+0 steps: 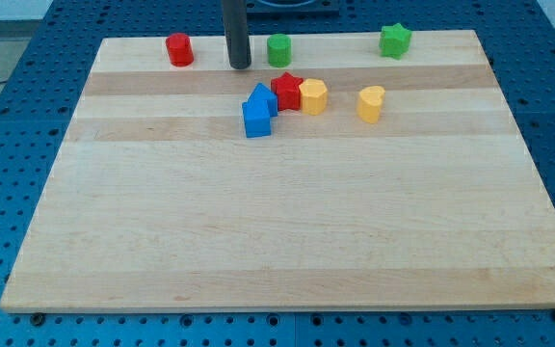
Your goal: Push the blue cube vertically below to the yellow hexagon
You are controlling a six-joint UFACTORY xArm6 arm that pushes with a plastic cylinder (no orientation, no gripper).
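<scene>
Blue cube (255, 120) sits nearest, touching blue wedge-like block (265, 98) beside red star (286, 91) & yellow hexagon (312, 96). My tip (240, 66) is above-left; no jaws. Risk: push drags neighbours too.

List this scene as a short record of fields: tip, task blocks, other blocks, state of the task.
tip: my tip near the view's top, above the cluster, touching no block
blue cube: at the cluster's lower left
yellow hexagon: right of the red star
blue block behind cube
others: red cylinder, green cylinder, green star, yellow heart
task state: cube not yet below hexagon
</scene>
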